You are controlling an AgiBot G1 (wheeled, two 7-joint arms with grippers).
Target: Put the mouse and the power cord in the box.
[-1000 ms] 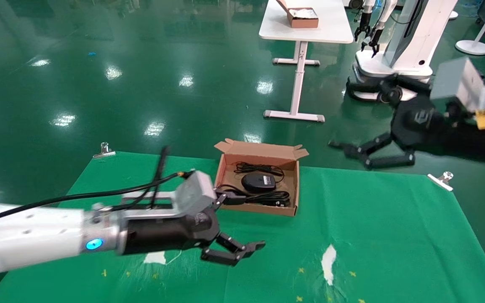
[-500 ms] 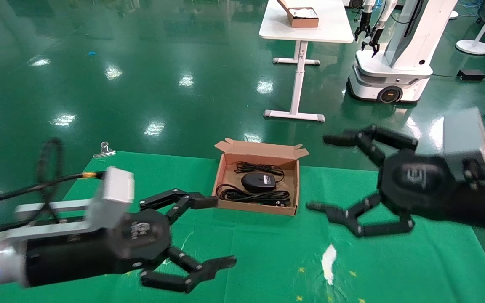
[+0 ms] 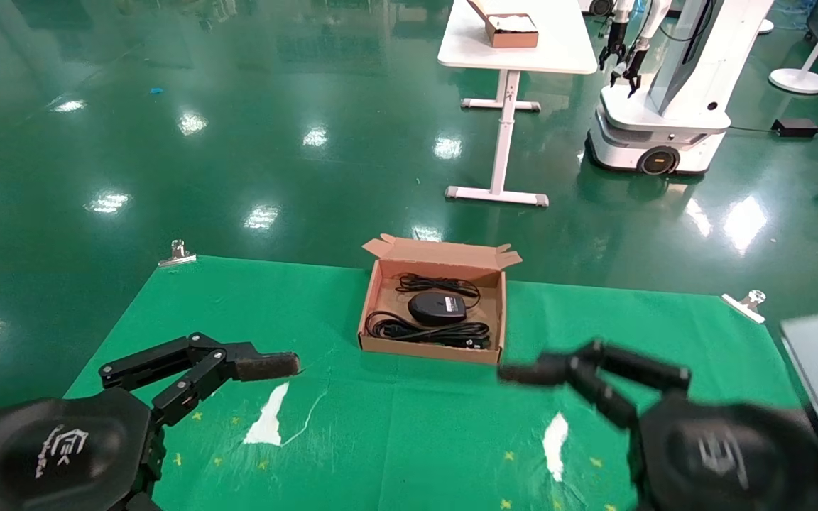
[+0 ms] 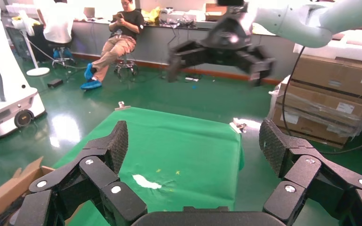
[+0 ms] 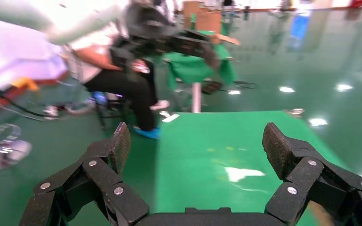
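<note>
The brown cardboard box (image 3: 379, 298) stands open at the far middle of the green cloth. Inside it lie the black mouse (image 3: 437, 308) with its thin bundled cable behind it, and the thicker coiled power cord (image 3: 424, 331) along the front wall. My left gripper (image 4: 194, 141) is open and empty, low at the near left, well short of the box; one of its fingers (image 3: 260, 365) shows in the head view. At the near right hangs my right gripper (image 5: 198, 139), also open and empty, with one of its fingers (image 3: 558, 370) reaching toward the box's front right corner.
The green cloth (image 3: 664, 355) has white torn patches (image 3: 267, 422) near the front and metal clips (image 3: 177, 253) at its far corners. Beyond it stand a white table (image 3: 522, 53) with another box, and a second robot (image 3: 664, 106).
Both arms have drawn back from around the box toward the near edge and dropped low in the view. Both stay open. The mouse and cord in the box have not moved.
</note>
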